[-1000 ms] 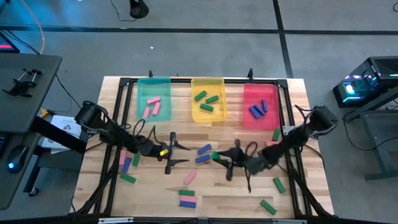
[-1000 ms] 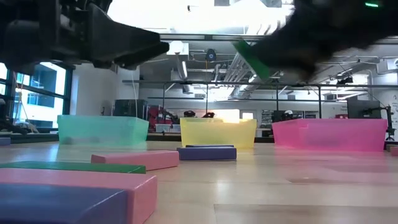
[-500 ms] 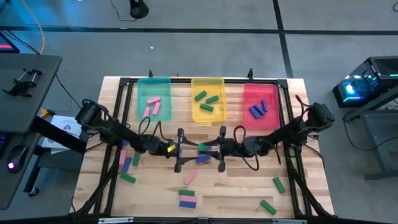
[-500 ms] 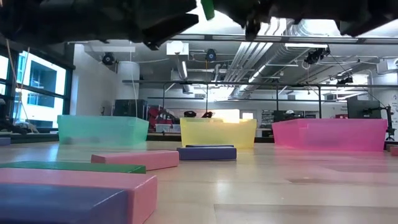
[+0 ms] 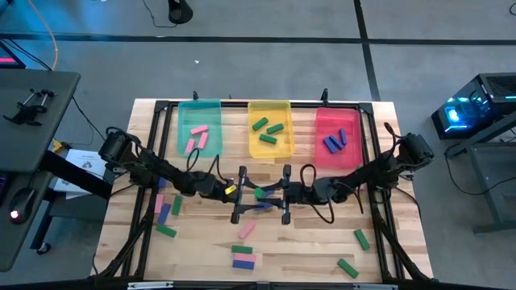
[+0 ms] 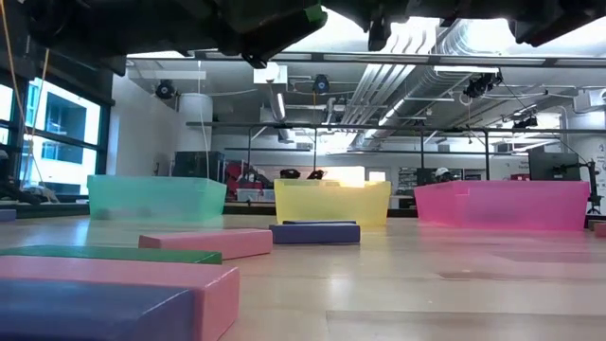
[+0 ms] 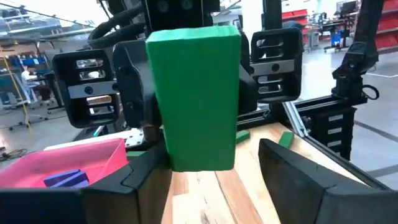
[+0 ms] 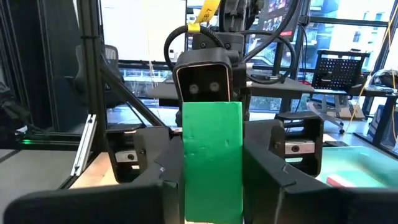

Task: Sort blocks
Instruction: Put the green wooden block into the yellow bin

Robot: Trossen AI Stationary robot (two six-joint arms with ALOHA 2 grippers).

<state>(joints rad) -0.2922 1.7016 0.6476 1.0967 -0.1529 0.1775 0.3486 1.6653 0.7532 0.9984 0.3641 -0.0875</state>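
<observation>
A green block (image 5: 260, 193) hangs above the table's middle, upright between the two grippers, which face each other. My right gripper (image 5: 271, 194) comes from the right and is shut on it (image 8: 211, 162). My left gripper (image 5: 250, 194) comes from the left and is open. Its fingers (image 7: 292, 171) stand on either side of the block's (image 7: 194, 93) lower part, with a gap showing on one side. In the low view the block (image 6: 312, 14) shows only at the top edge. Other pink, green and blue blocks lie flat on the table. My right gripper pinches the green block between its two fingers (image 8: 165, 183), one on each narrow side edge (image 8: 186, 180). The fingers come level from the table's right. The block stands upright in the hold, lifted clear, its broad face toward the wrist camera.
Teal tray (image 5: 181, 133), yellow tray (image 5: 253, 149) and red tray (image 5: 320, 153) stand along the far edge, each with blocks inside. Loose blocks: blue (image 5: 262, 206) under the grippers, pink (image 5: 246, 230), blue and pink (image 5: 243, 261), green (image 5: 165, 231), green (image 5: 361, 238).
My right gripper has carried the green block up and toward the table's left, from the near right area to above the middle, and has turned level. My left gripper has moved right toward it, so its open fingers now flank the block.
</observation>
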